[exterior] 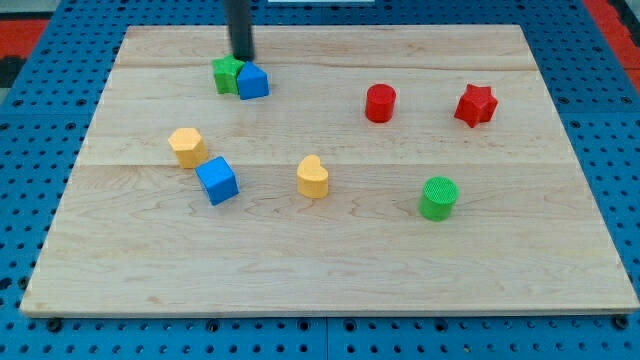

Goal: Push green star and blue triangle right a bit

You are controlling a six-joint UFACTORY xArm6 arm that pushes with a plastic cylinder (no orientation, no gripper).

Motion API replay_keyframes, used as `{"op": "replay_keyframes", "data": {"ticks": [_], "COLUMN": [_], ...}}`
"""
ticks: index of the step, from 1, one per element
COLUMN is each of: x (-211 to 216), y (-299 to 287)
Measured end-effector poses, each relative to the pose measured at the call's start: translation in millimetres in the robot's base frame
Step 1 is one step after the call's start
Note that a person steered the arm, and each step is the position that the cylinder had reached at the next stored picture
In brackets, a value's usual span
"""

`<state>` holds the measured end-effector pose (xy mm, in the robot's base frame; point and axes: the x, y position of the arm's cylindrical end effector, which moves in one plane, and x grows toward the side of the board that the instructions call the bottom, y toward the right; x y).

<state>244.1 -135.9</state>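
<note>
Two blocks matter, and the tip (242, 57) stands just above them toward the view's top, over their seam, holding nothing. The green star (227, 74) touches the blue triangle (253, 81) on its right, near the board's (330, 270) top-left. For a rightward push, the tip likely needs the star's left side.
</note>
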Motion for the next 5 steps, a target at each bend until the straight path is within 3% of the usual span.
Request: {"op": "replay_keyframes", "data": {"ticks": [1,2,3,4,5], "x": [-2.8,26.8,27.5,54.0,46.4], "y": [-82.8,-51.8,70.6,78.8,4.5]}}
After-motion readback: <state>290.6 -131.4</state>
